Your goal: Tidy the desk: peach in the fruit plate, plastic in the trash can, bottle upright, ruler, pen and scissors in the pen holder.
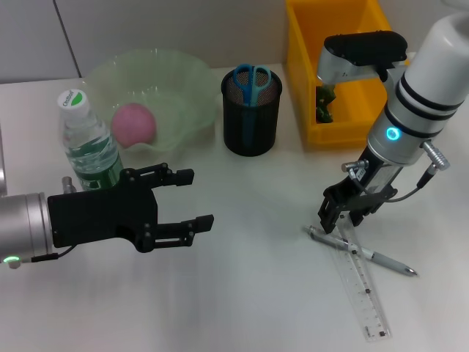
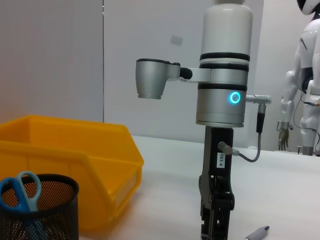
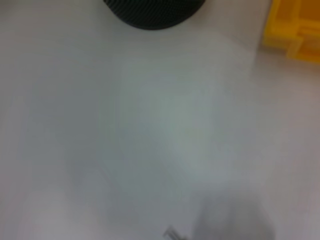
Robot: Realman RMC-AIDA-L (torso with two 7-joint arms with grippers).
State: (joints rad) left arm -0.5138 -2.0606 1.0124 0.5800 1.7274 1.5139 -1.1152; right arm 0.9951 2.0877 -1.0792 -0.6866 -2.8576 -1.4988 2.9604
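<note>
White tabletop [image 1: 256, 308] fills foreground, matte, evenly lit, soft shadows. Behind it, pale grey wall panels [image 1: 168, 29] with thin vertical seam. Left wrist view: same grey panelled wall [image 2: 50, 60], dark vertical seam, small light patch high up. At far edge, white humanoid figure [image 2: 305, 90] stands beyond table.

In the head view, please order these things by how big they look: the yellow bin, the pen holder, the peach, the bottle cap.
As they look in the head view:
1. yellow bin, partly hidden by the right arm
2. pen holder
3. peach
4. bottle cap
The bin lies farthest, so its first place is safe.
</note>
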